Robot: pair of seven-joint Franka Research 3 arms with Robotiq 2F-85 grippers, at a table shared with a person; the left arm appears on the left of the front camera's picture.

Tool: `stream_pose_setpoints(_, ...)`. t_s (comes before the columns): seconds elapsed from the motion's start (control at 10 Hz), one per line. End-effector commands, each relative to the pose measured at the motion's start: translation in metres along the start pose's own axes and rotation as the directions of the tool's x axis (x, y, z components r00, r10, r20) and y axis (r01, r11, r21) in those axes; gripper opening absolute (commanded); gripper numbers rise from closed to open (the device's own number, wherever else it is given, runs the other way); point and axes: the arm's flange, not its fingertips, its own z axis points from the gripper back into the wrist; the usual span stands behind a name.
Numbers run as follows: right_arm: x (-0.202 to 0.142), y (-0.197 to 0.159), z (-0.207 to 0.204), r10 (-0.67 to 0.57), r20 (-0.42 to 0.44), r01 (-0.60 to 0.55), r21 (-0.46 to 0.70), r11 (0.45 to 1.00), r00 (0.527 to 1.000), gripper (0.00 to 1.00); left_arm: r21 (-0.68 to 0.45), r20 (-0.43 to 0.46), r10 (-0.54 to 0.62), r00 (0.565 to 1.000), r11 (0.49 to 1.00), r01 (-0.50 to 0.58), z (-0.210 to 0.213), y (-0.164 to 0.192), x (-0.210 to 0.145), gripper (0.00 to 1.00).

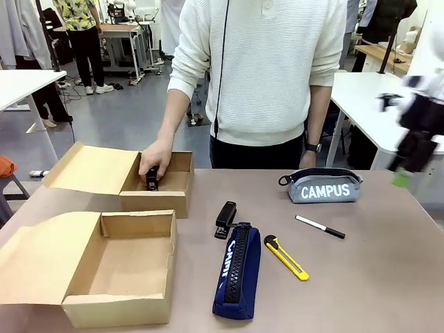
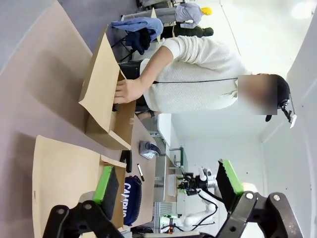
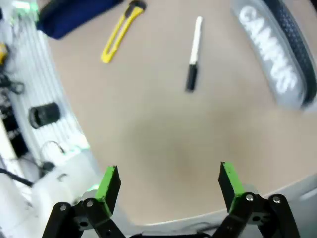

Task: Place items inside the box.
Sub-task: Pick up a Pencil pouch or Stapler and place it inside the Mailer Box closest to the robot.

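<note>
Person's hand [image 1: 158, 161] holds black stapler [image 1: 152, 179] inside far open cardboard box [image 1: 156, 203]. Left gripper [image 2: 167, 183] and right gripper [image 3: 168, 181] both wide, empty.

The robot's left gripper [image 2: 166, 186], seen from its own wrist, has its two black fingers spread wide, with the green pads [image 2: 105, 182] facing each other and nothing between them. The right gripper [image 3: 168, 181] is spread just as wide, also with nothing between its green pads [image 3: 110, 181], and points down at the table [image 3: 163, 124] beneath it. In the front view, the right arm [image 1: 418, 128] is a blurred white and black shape at the right edge, raised above table height. The person's right hand [image 1: 157, 164] reaches downward on a nearly straight arm, fingers curled under. The person's left hand [image 1: 308, 158] hangs low at the far table edge, a dark watch [image 1: 313, 146] on its wrist.
</note>
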Motion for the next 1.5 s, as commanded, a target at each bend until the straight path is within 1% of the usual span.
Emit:
stream_pose_setpoints(0.0,0.037,-0.063,-0.011,0.291,-0.037,-0.293,-0.118,0.949,0.956,1.0,-0.021,0.005,-0.02,1.0,1.0,0.02,0.001,-0.001,0.0,1.0)
stream_pose_setpoints(0.1,0.059,-0.091,-0.041,0.371,-0.072,-0.378,-0.125,0.917,0.926,1.0,-0.021,0.005,-0.02,1.0,1.0,0.02,0.001,-0.001,0.0,1.0)
stream_pose_setpoints(0.2,0.064,-0.099,-0.051,0.381,-0.083,-0.389,-0.13,0.912,0.921,1.0,-0.021,0.005,-0.02,1.0,1.0,0.02,0.001,-0.001,0.0,1.0)
stream_pose_setpoints(0.3,0.07,-0.107,-0.065,0.408,-0.097,-0.419,-0.166,0.893,0.908,1.0,-0.021,0.005,-0.02,1.0,1.0,0.02,0.001,-0.001,0.0,1.0)
stream_pose_setpoints(0.4,0.075,-0.113,-0.076,0.496,-0.071,-0.501,-0.132,0.855,0.865,1.0,-0.021,0.005,-0.02,1.0,1.0,0.02,0.001,-0.001,0.0,1.0)
stream_pose_setpoints(0.5,0.076,-0.122,-0.089,0.481,-0.114,-0.493,-0.122,0.862,0.869,1.0,-0.021,0.005,-0.02,1.0,1.0,0.02,0.001,-0.001,0.0,1.0)
stream_pose_setpoints(0.7,0.078,-0.137,-0.11,0.451,-0.141,-0.467,-0.116,0.877,0.882,1.0,-0.021,0.005,-0.02,1.0,1.0,0.02,0.001,-0.001,0.0,1.0)
stream_pose_setpoints(0.8,0.078,-0.141,-0.118,0.46,-0.12,-0.473,-0.121,0.873,0.88,1.0,-0.021,0.005,-0.02,1.0,1.0,0.02,0.001,-0.001,0.0,1.0)
stream_pose_setpoints(1.0,0.081,-0.146,-0.136,0.434,-0.149,-0.45,-0.1,0.887,0.889,1.0,-0.021,0.005,-0.02,1.0,1.0,0.02,0.001,-0.001,0.0,1.0)
stream_pose_setpoints(1.1,0.08,-0.147,-0.134,0.436,-0.124,-0.449,-0.106,0.887,0.891,1.0,-0.021,0.005,-0.02,1.0,1.0,0.02,0.001,-0.001,0.0,1.0)
stream_pose_setpoints(1.3,0.08,-0.148,-0.123,0.431,-0.061,-0.434,-0.187,0.881,0.9,1.0,-0.021,0.005,-0.02,1.0,1.0,0.02,0.001,-0.001,0.0,1.0)
stream_pose_setpoints(1.4,0.08,-0.149,-0.123,0.419,-0.044,-0.419,-0.209,0.884,0.907,1.0,-0.021,0.005,-0.02,1.0,1.0,0.02,0.001,-0.001,0.0,1.0)
